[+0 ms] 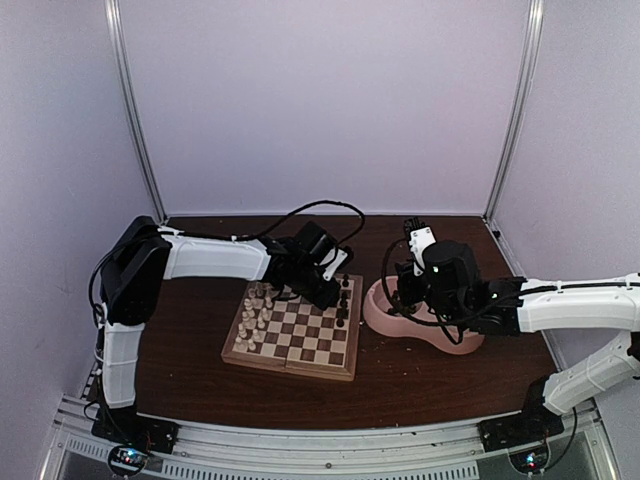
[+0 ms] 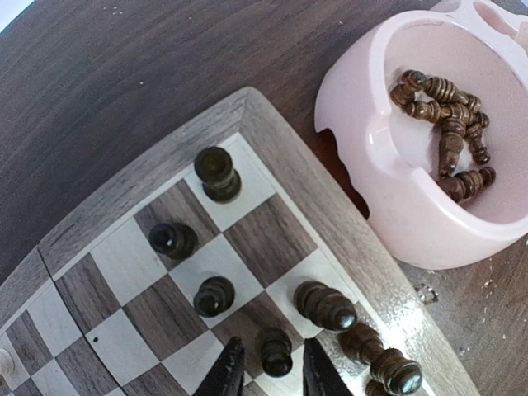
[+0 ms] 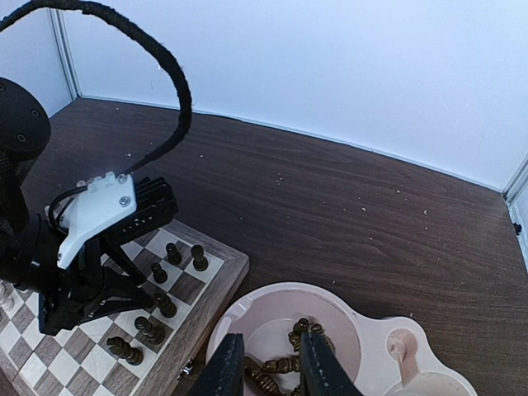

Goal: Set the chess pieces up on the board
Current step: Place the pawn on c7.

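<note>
The left fingers [image 2: 229, 373] stand narrowly parted on either side of one dark pawn [image 2: 276, 353], with a sliver of board showing on each side of it. The pawn stands upright on a square near the right edge of the board [image 2: 313, 190]. Other dark pieces [image 2: 216, 172] stand upright around it in the two files nearest that edge. Several larger dark pieces are at the edge itself. The cream pieces [image 1: 255, 315] stand in two files along the board's opposite, left edge. The board lies flat near the middle of the tabletop [image 1: 200, 390], a little toward its left side.

The right fingers [image 3: 227, 370] hang just over the far left compartment of the pink double bowl [image 3: 371, 330], a narrow gap between them. A loose heap of dark pieces [image 3: 301, 328] lies on its side below them, and I cannot tell whether the fingers hold one. The bowl sits on the tabletop just beside the board's right edge, toward the far right corner of the board.
</note>
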### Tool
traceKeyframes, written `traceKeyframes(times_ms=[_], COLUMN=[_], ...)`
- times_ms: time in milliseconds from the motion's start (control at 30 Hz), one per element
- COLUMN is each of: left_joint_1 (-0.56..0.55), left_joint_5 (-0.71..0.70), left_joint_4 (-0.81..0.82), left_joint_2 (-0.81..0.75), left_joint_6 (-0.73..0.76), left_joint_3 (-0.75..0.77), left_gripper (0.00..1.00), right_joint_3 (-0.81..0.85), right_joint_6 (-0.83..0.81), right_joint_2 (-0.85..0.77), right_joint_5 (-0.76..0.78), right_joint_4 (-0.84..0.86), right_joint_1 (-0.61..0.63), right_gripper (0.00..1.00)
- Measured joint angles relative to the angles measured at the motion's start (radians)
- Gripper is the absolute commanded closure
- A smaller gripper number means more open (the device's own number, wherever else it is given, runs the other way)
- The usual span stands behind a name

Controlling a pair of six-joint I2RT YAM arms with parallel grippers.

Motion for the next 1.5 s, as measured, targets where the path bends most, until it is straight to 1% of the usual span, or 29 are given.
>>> traceKeyframes(times_ms=[167, 267, 500, 1500], left_joint_1=[0.0, 0.0, 0.0, 0.0], left_joint_5=[-0.011, -0.011, -0.011, -0.026], left_joint_4=[0.0, 0.0, 0.0, 0.002], left_joint_2=[0.0, 0.0, 0.0, 0.0], left_joint_6=[0.0, 0.0, -0.001, 0.0], left_joint_3=[0.0, 0.0, 0.0, 0.0], left_gripper=[0.73, 0.74, 0.85, 0.85], right_joint_3=[0.0, 0.0, 0.0, 0.0], right_joint_6=[0.0, 0.0, 0.0, 0.0], right_joint_2=[0.0, 0.0, 0.0, 0.0], right_joint_5=[0.0, 0.0, 0.0, 0.0], right_joint_4=[-0.001, -0.005, -0.006, -0.006], right_joint_1=[0.0, 0.0, 0.0, 0.0], right_gripper=[0.74, 0.74, 0.74, 0.74])
